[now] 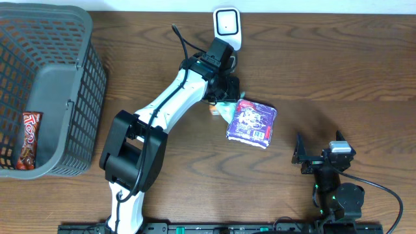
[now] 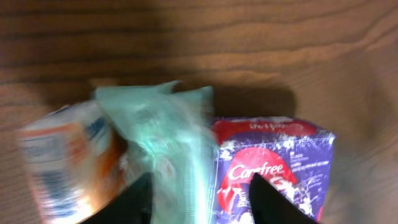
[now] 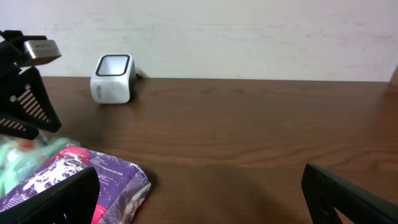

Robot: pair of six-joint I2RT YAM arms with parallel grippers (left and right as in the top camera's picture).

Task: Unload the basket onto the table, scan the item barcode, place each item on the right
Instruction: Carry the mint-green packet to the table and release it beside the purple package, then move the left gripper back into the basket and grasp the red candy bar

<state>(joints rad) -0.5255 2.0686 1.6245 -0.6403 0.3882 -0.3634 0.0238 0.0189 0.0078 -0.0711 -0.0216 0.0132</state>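
1. Nearest us, the right gripper (image 3: 199, 208) sits by the table's (image 1: 338, 84) near edge, jaws wide apart and holding nothing.
2. Farther out, the purple Carefree pack (image 1: 251, 121) lies flat on the wood.
3. Just beside it, a teal packet (image 2: 165, 134) sits between the left gripper's (image 2: 200, 177) fingers; we cannot tell whether they grasp it.
4. Farthest away stands the white barcode scanner (image 1: 227, 26).

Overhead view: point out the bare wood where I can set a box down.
Free: the wide strip right of the scanner down to the purple package; also the wood between the basket and the left arm. Crowded: around the left pincer, green packet and that package.
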